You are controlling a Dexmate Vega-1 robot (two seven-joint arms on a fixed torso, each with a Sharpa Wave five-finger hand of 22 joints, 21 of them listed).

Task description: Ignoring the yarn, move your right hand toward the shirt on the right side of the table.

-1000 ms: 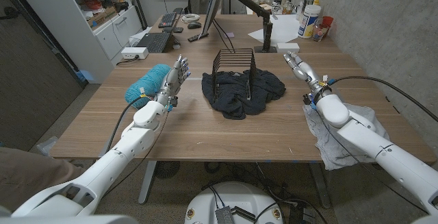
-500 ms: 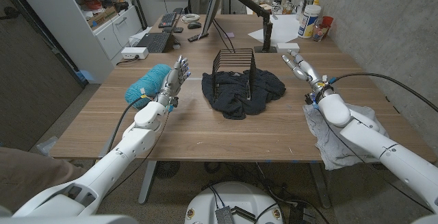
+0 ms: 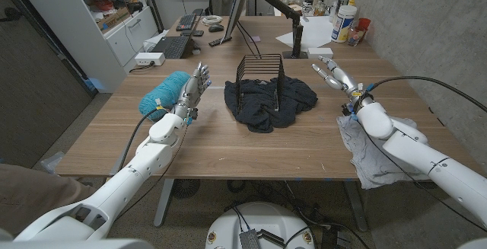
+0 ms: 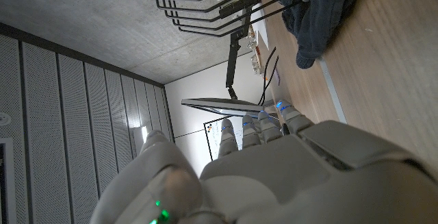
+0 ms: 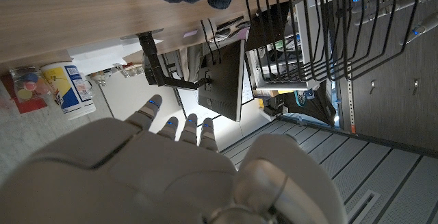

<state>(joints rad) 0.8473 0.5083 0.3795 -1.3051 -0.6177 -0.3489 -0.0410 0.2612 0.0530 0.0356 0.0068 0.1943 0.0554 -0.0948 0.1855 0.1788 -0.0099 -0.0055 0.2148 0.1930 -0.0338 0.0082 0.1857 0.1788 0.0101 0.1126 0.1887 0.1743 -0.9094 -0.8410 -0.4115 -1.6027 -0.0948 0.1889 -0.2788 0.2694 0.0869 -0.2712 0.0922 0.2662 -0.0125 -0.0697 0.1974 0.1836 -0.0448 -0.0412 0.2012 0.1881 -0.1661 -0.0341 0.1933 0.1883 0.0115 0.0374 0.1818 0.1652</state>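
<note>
Dark navy fabric, the crumpled shirt (image 3: 270,102) lies heaped at the middle of the wooden table (image 3: 228,146), draped partly around a black wire rack (image 3: 263,71). The robot's right hand (image 3: 332,72) hovers unclenched and holding nothing, fingers extended, near the shirt's right edge but apart from it. The left hand (image 3: 193,87), also loose and empty, stands beside a teal yarn skein (image 3: 162,90)

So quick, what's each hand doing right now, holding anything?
Left hand: open, holding nothing, beside the yarn.
Right hand: open, holding nothing.
</note>
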